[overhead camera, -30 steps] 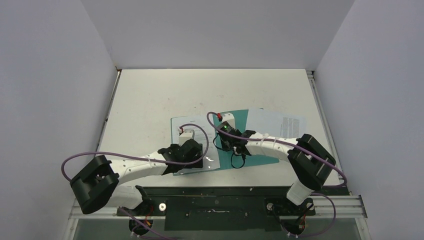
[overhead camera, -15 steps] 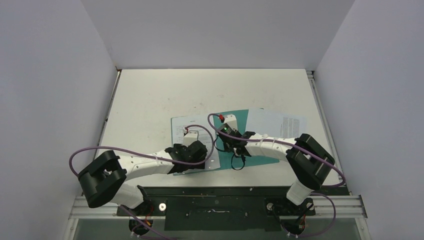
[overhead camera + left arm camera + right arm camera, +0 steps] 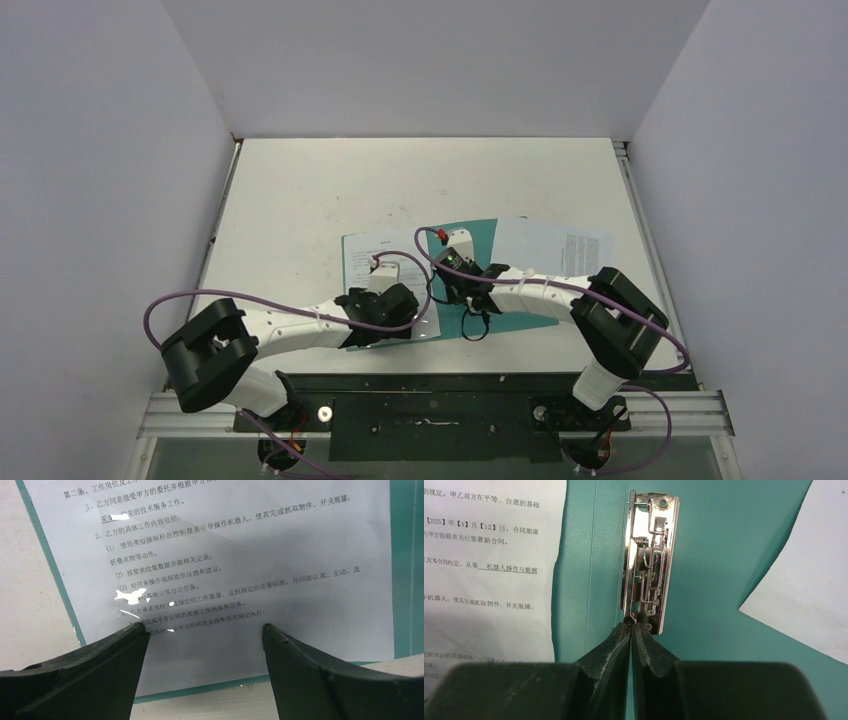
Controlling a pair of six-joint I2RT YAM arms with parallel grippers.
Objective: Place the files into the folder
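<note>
The teal folder [image 3: 480, 235] lies open on the table, its silver clip [image 3: 647, 555] along the spine. One of the files [image 3: 372, 250], a printed sheet, rests on the folder's left half. A second sheet [image 3: 550, 245] overlaps its right edge. My left gripper [image 3: 386, 275] hangs open over the lower part of the left sheet [image 3: 240, 555], nothing between its fingers. My right gripper [image 3: 631, 625] is shut, its tips pressed against the near end of the clip. Whether they pinch a part of it I cannot tell.
The pale table [image 3: 320, 190] is bounded by grey walls on three sides. A metal rail [image 3: 440, 405] carrying both arm bases runs along the near edge. The folder's near edge [image 3: 200, 692] lies just short of that side of the table.
My left gripper has shifted a little to the right over the left sheet. The right gripper's jaws have closed the last bit at the clip; that arm has barely moved.
</note>
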